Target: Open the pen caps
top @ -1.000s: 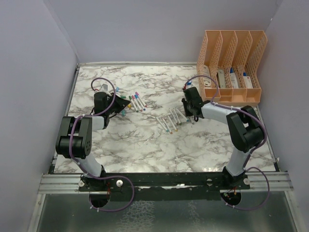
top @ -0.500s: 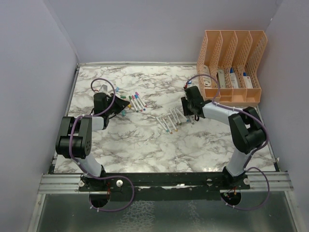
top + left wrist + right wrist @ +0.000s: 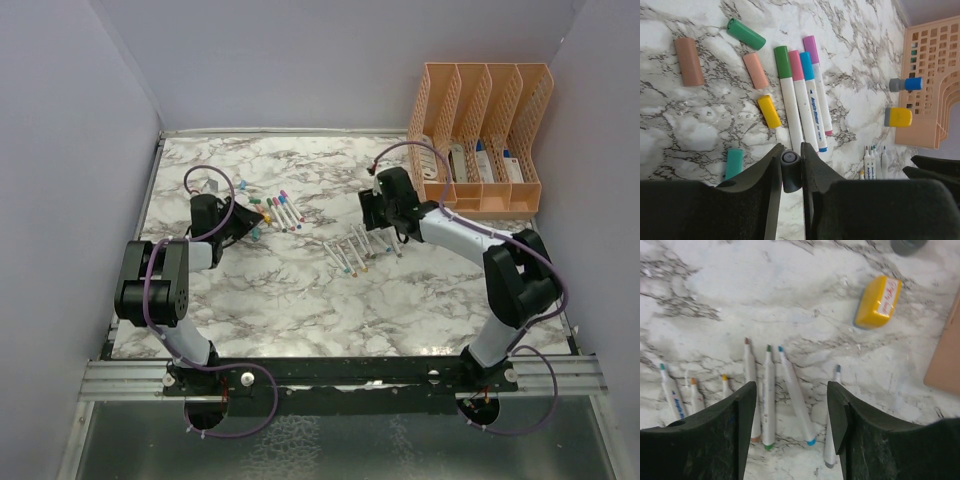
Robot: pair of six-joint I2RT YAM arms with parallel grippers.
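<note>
My left gripper (image 3: 790,150) is shut on a dark grey pen cap (image 3: 789,175), which stands upright between the jaws. Ahead of it lie several white pens with their caps on: green (image 3: 782,61), pink (image 3: 796,65), blue (image 3: 806,66) and purple (image 3: 811,49). Loose caps lie around them: green (image 3: 746,33), salmon (image 3: 689,61), yellow (image 3: 769,111) and teal (image 3: 733,162). My right gripper (image 3: 792,410) hangs open over a row of uncapped pens (image 3: 769,395), holding nothing. From above, the left gripper (image 3: 243,215) is at the capped pens (image 3: 283,210) and the right gripper (image 3: 375,215) at the uncapped row (image 3: 352,250).
A peach file organizer (image 3: 480,130) stands at the back right with items in its slots. A yellow block (image 3: 878,301) and a blue-and-grey cylinder (image 3: 906,84) lie on the marble near it. Purple walls close in the table on the left, back and right.
My right gripper has opened wide and moved left and back over the uncapped pens. The left gripper has shifted slightly left, still shut on the grey cap.
</note>
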